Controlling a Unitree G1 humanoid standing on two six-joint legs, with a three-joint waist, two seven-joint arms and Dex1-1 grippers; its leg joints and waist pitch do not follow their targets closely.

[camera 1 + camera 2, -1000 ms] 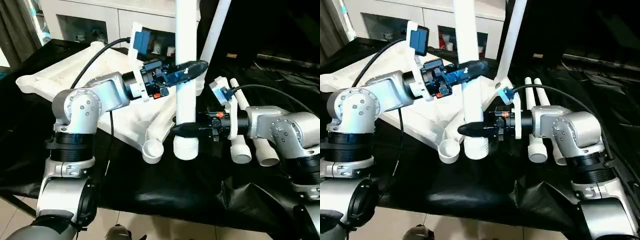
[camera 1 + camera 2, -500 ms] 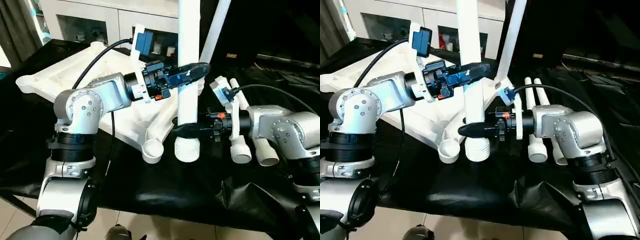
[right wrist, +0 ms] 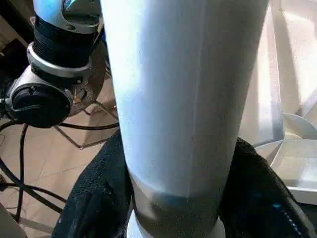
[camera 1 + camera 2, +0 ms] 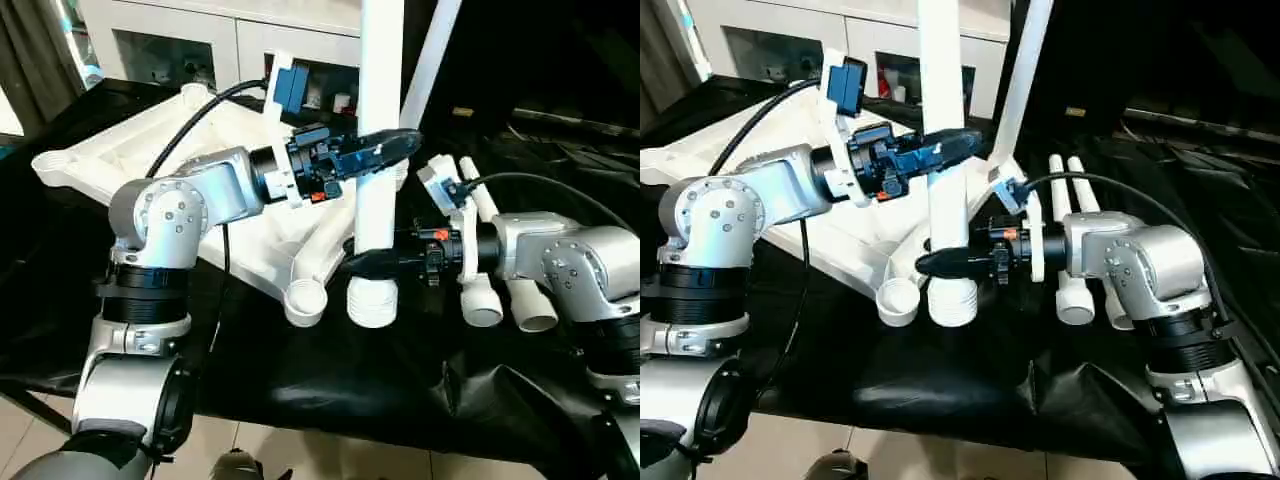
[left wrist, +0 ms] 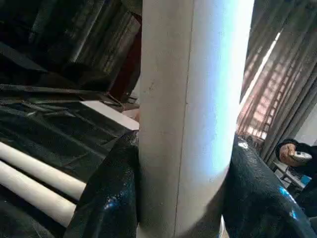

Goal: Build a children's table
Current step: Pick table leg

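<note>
The children's table lies in parts: the white tabletop (image 4: 140,140) rests upside down and tilted on black cloth, one round corner socket (image 4: 305,302) at its near end. A white leg (image 4: 378,90) stands upright just right of that socket, its ribbed end (image 4: 373,303) held above the cloth. My left gripper (image 4: 385,150) is shut on the leg's middle, black fingers (image 5: 106,198) pressing both sides. My right gripper (image 4: 368,262) is shut on the leg low down, fingers (image 3: 96,198) hugging it. Another leg (image 4: 432,50) rises slanted behind, its foot hidden.
Two loose white legs (image 4: 485,295) lie side by side on the black cloth (image 4: 330,380) under my right forearm. A white glass-door cabinet (image 4: 190,40) stands behind the table. A person's head appears far off in the left wrist view.
My right gripper's fingers have closed in on the lower part of the upright leg. The leg and my left arm have barely shifted.
</note>
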